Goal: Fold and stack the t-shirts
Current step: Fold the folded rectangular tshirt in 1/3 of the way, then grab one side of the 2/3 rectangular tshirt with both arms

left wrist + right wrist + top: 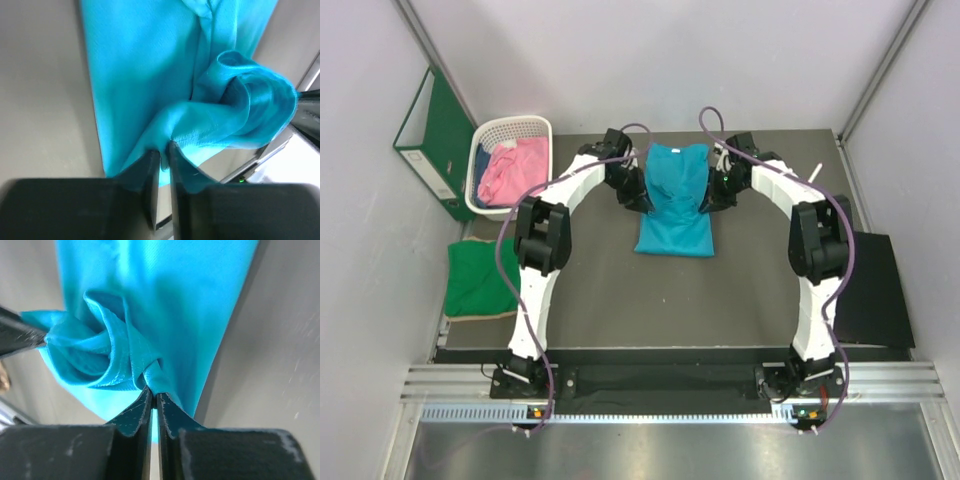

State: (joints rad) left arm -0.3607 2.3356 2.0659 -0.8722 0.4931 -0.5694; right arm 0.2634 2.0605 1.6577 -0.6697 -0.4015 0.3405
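Observation:
The teal-blue t-shirt (675, 200) lies lengthwise on the table's far middle, its middle lifted and bunched. My left gripper (638, 196) is shut on its left edge; in the left wrist view the fingers (161, 152) pinch a fold of the teal cloth (150, 75). My right gripper (708, 194) is shut on its right edge; in the right wrist view it (153, 395) pinches the teal cloth (175, 300). The green t-shirt (480, 279) lies folded at the table's left edge. The pink t-shirt (504, 173) sits in the basket.
A white lattice basket (510, 128) stands at the far left and also holds some blue cloth. A green ring binder (428, 140) leans on the left wall. A black flat panel (868, 290) lies at the right edge.

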